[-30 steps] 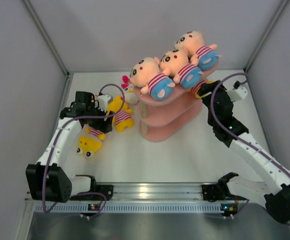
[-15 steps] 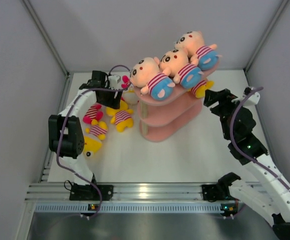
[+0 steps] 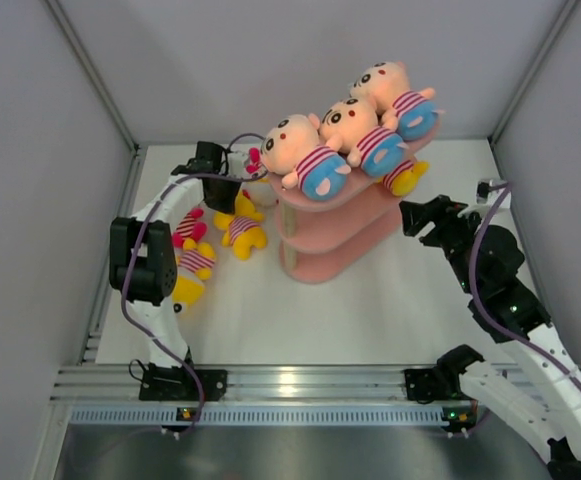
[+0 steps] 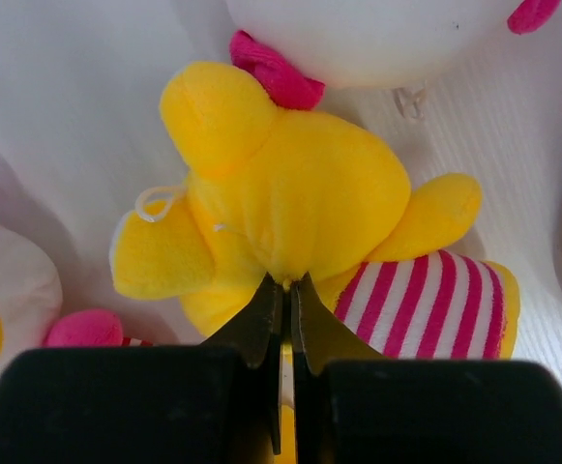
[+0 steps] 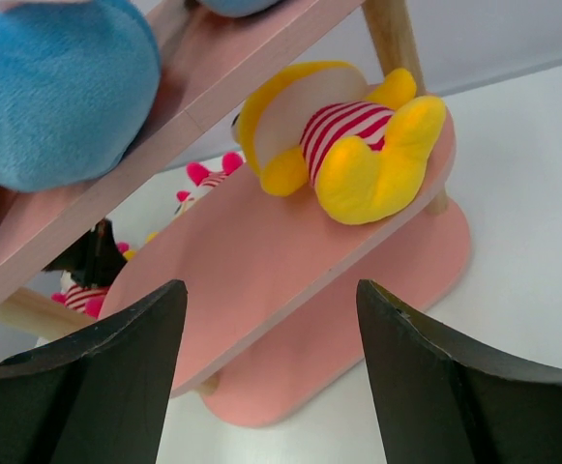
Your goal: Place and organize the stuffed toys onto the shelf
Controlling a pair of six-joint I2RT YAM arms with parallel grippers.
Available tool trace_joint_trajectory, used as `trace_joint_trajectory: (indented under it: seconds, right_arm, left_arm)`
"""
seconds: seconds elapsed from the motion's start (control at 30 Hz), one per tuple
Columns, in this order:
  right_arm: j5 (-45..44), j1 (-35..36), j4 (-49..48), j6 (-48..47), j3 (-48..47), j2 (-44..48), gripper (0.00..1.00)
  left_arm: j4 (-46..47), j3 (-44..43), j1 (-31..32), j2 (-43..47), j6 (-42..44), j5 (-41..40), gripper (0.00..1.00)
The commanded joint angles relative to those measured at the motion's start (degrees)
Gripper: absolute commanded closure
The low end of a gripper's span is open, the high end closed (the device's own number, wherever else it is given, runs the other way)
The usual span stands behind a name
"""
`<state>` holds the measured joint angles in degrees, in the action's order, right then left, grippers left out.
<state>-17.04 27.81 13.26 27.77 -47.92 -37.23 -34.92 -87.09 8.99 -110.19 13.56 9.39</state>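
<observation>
My left gripper (image 4: 285, 282) is shut, pinching the plush of a yellow stuffed toy (image 4: 300, 193) in a pink-and-white striped shirt. That toy (image 3: 241, 229) lies on the table left of the pink three-tier shelf (image 3: 342, 243), under the left gripper (image 3: 228, 200). Three peach toys in blue shorts (image 3: 315, 155) lie along the top tier. A yellow toy (image 5: 343, 145) rests on the middle tier (image 5: 261, 242). My right gripper (image 5: 271, 290) is open and holds nothing, just right of the shelf (image 3: 410, 215).
A white toy with a pink bow (image 3: 256, 166) lies behind the held one. A pink-legged toy (image 3: 188, 228) and a yellow toy (image 3: 184, 282) lie by the left wall. The enclosure walls are close on both sides.
The left gripper has swung back to the yellow toy beside the shelf and closed on it. The right arm has drawn back from the shelf's right end, still open.
</observation>
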Motion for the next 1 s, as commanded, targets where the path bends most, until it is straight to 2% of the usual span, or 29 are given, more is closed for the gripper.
trace_joint_trajectory:
  seconds: [0.0,0.07,0.2,0.3,0.4,0.67,0.8,0.9,0.97]
  right_arm:
    - [6.9,-0.8,1.2,-3.2,-2.3,1.0,0.29]
    - [10.7,-0.7,2.0,-5.8,-4.2,0.8,0.28]
    - [23.6,-0.7,3.4,-8.5,-7.2,-0.8,0.15]
    - [32.6,-0.7,1.6,-8.9,-7.8,-1.6,0.06]
    - [38.4,-0.3,0.0,-8.5,-8.2,-1.8,0.02]
    - [43.0,4.3,-4.0,-8.4,-10.0,-2.5,0.03]
    - [41.8,11.4,-8.9,-9.9,-14.6,-6.8,0.04]
    - [38.2,23.4,-9.7,-14.0,-19.1,-11.2,0.04]
    - [37.3,27.5,-11.8,-14.8,-20.8,-15.0,0.04]
  left_arm:
    - [1.5,3.7,-0.2,4.4,-1.0,-0.7,1.00]
    - [1.4,6.7,-0.2,12.4,-1.9,-1.5,1.00]
    - [-0.8,10.6,-0.3,30.8,-3.5,-2.5,1.00]
    - [-5.8,10.9,-0.3,39.9,-4.7,0.3,1.00]
    - [-12.1,8.3,-0.3,47.0,-6.2,1.8,1.00]
    - [-18.9,-3.6,-0.3,61.1,-9.3,3.3,1.00]
    - [-20.4,-11.1,-1.3,64.6,-9.3,11.9,1.00]
    - [-22.4,-15.2,-2.1,64.9,-9.1,17.0,1.00]
    - [-22.8,-16.4,-2.4,64.9,-9.4,21.3,1.00]
